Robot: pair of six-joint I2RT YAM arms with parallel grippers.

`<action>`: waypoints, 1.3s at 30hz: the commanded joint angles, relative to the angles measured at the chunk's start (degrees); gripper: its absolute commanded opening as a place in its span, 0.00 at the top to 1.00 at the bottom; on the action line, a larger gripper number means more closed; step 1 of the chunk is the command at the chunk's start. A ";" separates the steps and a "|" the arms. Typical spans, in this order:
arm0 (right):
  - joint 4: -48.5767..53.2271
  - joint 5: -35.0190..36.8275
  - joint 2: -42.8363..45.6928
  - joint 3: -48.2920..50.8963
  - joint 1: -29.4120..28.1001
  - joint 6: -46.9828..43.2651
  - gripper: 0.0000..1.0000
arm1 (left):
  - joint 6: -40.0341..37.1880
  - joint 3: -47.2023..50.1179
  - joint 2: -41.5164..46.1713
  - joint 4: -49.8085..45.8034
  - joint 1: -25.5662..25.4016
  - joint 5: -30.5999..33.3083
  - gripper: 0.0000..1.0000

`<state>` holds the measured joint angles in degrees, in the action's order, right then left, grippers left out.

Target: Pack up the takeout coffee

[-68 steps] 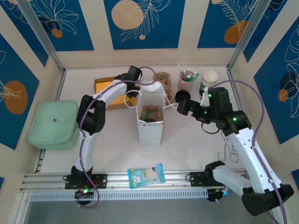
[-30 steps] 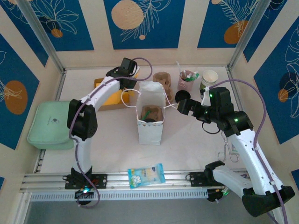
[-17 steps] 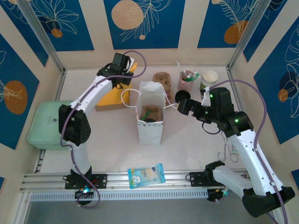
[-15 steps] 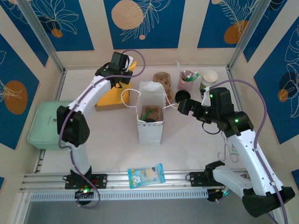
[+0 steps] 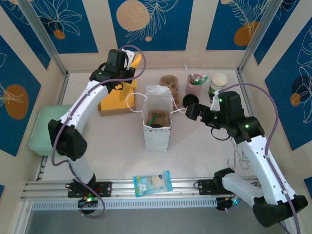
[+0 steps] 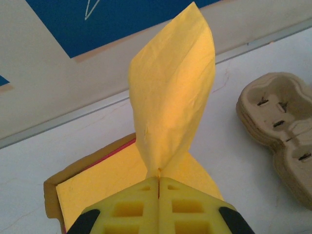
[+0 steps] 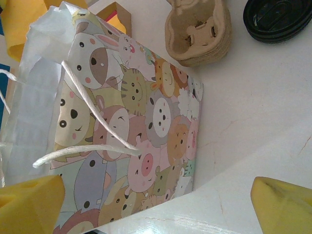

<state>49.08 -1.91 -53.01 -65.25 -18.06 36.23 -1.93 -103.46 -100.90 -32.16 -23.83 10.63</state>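
Note:
My left gripper [image 5: 127,67] [image 6: 159,180] is shut on a yellow napkin [image 6: 170,97], which it holds up above the brown napkin box [image 5: 116,100] at the back left. A white paper bag [image 5: 157,122] with animal print [image 7: 141,131] stands open mid-table. Inside it I see brown pulp, a bit of green and a dark round shape [image 5: 156,119], apparently the takeout coffee in its carrier. Just to the right of the bag my right gripper [image 5: 187,110] [image 7: 156,200] stands open, with nothing between its fingers. The bag's string handle [image 7: 87,148] hangs toward it.
Spare pulp carriers [image 5: 169,84] [image 6: 280,117] [image 7: 197,29] lie behind the bag. A black lid [image 5: 190,100] [image 7: 280,19], a pink cup with stirrers [image 5: 195,84] and white-rimmed paper cups [image 5: 218,81] stand at the back right. A green container [image 5: 48,130] sits left, a snack packet [image 5: 152,183] at the front.
The left arm has lifted the yellow napkin up out of the box and swung it toward the back left. The right arm and the bag have not moved.

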 commanded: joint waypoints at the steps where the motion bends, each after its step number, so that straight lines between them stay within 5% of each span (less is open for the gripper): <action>1: 0.58 0.16 1.37 -0.40 -0.39 0.33 0.02 | 1.04 0.68 3.63 1.39 0.54 -1.73 1.00; 39: 0.01 -0.44 1.77 0.21 -0.66 0.68 0.02 | 9.70 3.76 19.19 11.47 0.34 -25.14 1.00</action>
<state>49.06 -1.93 -52.16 -65.23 -18.41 36.27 6.15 -100.14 -83.79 -23.31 -23.75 -10.94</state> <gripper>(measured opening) 0.983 0.053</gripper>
